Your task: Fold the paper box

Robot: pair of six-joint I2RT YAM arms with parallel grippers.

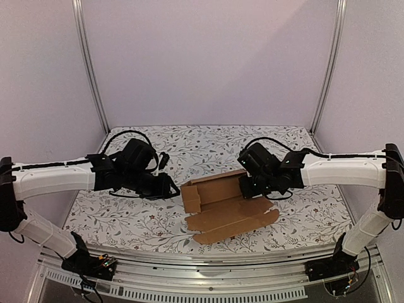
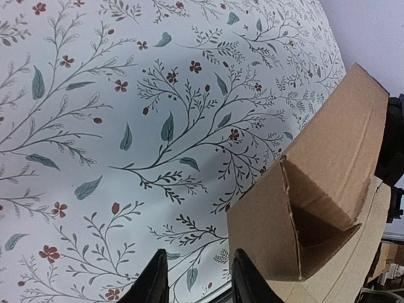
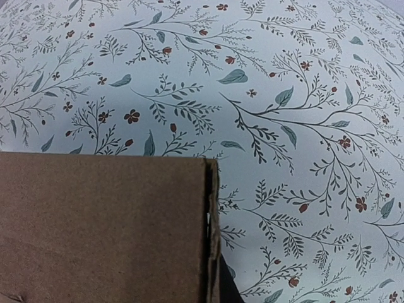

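Note:
The paper box (image 1: 221,205) is brown cardboard lying mid-table, its back and left walls raised and a flat flap spread toward the near edge. My left gripper (image 1: 170,188) sits just left of the box's left end. In the left wrist view its gripper (image 2: 199,268) is open with only tablecloth between the fingers, and the box's upright corner (image 2: 303,208) stands to their right. My right gripper (image 1: 249,186) is at the box's right end. In the right wrist view that gripper (image 3: 213,287) is shut on the doubled cardboard wall (image 3: 101,227), with one dark finger (image 3: 228,289) showing beside the edge.
A floral tablecloth (image 1: 126,214) covers the table. Pale walls and metal posts (image 1: 95,82) enclose the back and sides. A metal rail (image 1: 208,259) runs along the near edge between the arm bases.

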